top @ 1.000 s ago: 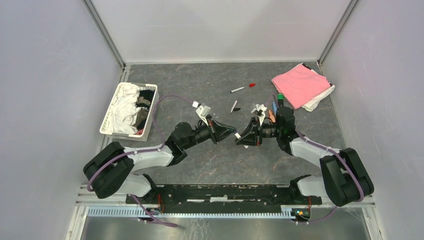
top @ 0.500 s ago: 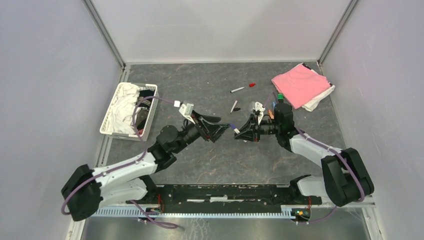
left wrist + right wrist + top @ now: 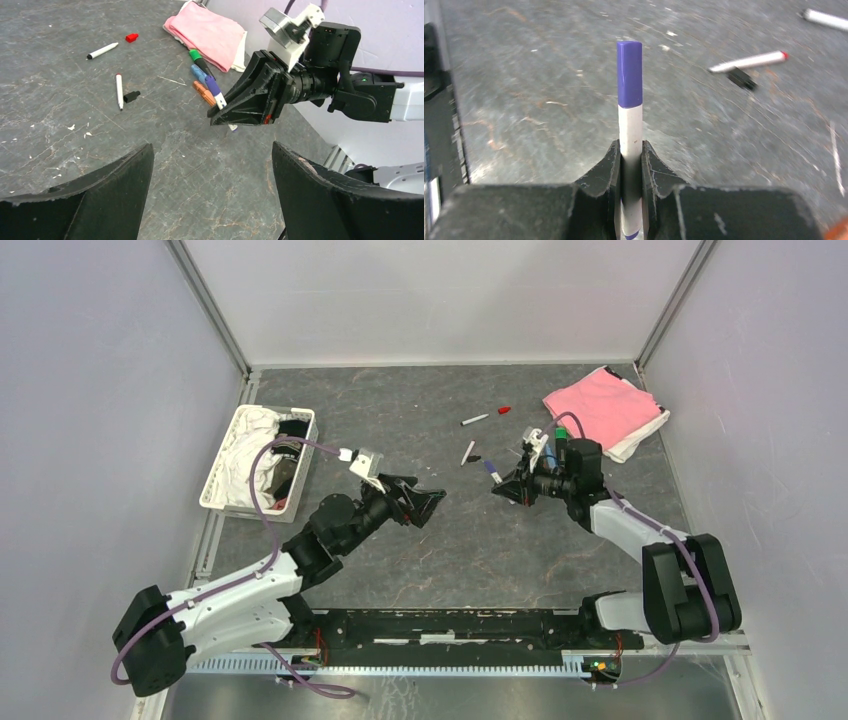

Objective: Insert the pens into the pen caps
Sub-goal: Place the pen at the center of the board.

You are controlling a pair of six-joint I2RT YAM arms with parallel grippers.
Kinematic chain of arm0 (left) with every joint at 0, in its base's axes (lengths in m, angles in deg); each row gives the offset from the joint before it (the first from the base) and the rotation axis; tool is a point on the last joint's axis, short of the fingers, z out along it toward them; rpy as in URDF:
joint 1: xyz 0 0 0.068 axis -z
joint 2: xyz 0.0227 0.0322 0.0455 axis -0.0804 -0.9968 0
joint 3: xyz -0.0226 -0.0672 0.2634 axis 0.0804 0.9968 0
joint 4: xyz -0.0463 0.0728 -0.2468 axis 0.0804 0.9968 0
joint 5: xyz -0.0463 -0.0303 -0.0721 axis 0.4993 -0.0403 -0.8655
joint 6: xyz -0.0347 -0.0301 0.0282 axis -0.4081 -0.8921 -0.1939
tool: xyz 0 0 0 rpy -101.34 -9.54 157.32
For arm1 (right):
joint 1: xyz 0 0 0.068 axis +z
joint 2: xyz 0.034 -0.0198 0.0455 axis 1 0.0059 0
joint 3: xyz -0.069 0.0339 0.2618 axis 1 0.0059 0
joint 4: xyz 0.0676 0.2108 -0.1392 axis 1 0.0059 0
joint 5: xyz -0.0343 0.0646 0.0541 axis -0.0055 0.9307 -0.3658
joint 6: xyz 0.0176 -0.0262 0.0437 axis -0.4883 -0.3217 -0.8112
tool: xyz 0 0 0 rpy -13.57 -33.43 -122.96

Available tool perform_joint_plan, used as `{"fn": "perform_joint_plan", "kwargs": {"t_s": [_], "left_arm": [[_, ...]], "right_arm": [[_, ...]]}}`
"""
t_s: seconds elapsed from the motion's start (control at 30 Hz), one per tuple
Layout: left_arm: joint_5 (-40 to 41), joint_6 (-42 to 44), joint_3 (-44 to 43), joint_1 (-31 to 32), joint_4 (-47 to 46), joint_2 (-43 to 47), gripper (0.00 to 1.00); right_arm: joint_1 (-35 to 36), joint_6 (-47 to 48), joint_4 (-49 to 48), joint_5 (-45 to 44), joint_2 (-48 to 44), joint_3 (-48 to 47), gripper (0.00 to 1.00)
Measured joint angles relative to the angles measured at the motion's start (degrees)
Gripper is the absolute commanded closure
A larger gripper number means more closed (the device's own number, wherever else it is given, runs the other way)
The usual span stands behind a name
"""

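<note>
While the right gripper (image 3: 630, 155) pinches a white pen (image 3: 630, 125) low on its barrel, jaws narrow and tight on it, the purple cap (image 3: 629, 75) sits on the pen's far end, so this pair looks done. The pen is held off the table (image 3: 450, 560), capped end pointing toward the back. The left gripper (image 3: 212, 146) faces it, fingers spread wide, nothing between them, well apart from the pen. The step in hand, as I judge it, is the end of one capping: pen capped and in the right jaws, not yet put down. Loose on the table beyond: a red-tipped pen (image 3: 119, 91) with a black cap (image 3: 131, 96) just beside it, and farther back a black-tipped pen (image 3: 102, 50) near a red cap (image 3: 132, 37); the colours look swapped between neighbours. An orange marker (image 3: 204, 93), blue marker (image 3: 199, 75) and green-capped marker (image 3: 200, 60) lie by the pink cloth (image 3: 210, 35). The next move probably calls for the right arm to lower and let go of the capped pen somewhere clear of the loose ones. Then each arm picks one piece, pen and matching cap, lined up end to end before pushing. The caps are tiny, so the grip must be centred.
</note>
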Motion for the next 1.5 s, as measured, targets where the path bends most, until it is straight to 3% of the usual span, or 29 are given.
{"fn": "perform_joint_plan", "kwargs": {"t_s": [0.17, 0.37, 0.57, 0.73, 0.83, 0.9, 1.1, 1.2, 1.37, 1.5], "left_arm": [[0.7, 0.3, 0.0, 0.0, 0.7, -0.1, 0.08], [2.2, 0.4, 0.0, 0.0, 1.5, -0.3, 0.08], [4.0, 1.7, -1.5, 0.0, 4.8, -0.5, 0.02], [4.9, 1.7, -3.2, -0.6, 7.4, -0.6, 0.0], [4.3, 1.7, -5.8, -2.3, 9.6, -0.9, 0.0], [1.6, 1.6, -9.4, -5.6, 11.7, -1.6, 0.0], [-13.6, -3.6, -23.0, -27.5, 14.1, -4.5, 0.0], [-20.2, -7.3, -30.2, -38.6, 16.7, -7.2, 0.0], [-24.7, -5.9, -46.0, -41.9, 31.8, -11.7, 0.0], [-25.0, -2.8, -52.6, -41.9, 39.8, -10.0, 0.0]], "right_arm": [[-1.0, -6.0, 1.0, -14.0, 5.4, -3.1, 0.86], [-1.4, -10.6, 6.7, -27.5, 19.1, -14.7, 0.74], [-1.4, -10.7, 11.5, -32.6, 27.9, -24.2, 0.48], [-1.6, -7.5, 15.9, -33.8, 28.5, -26.9, 0.42], [-2.5, -3.2, 19.8, -33.1, 25.5, -27.0, 0.38], [-4.0, 1.0, 22.9, -31.9, 20.6, -27.0, 0.03], [-13.4, 9.9, 24.9, -33.3, -6.4, -28.0, 0.02], [-18.4, 10.7, 26.3, -35.5, -15.8, -34.2, 0.02], [-18.8, 12.3, 31.5, -38.4, -20.6, -46.6, 0.02], [-18.7, 13.8, 37.0, -37.6, -21.8, -52.2, 0.02]]}}
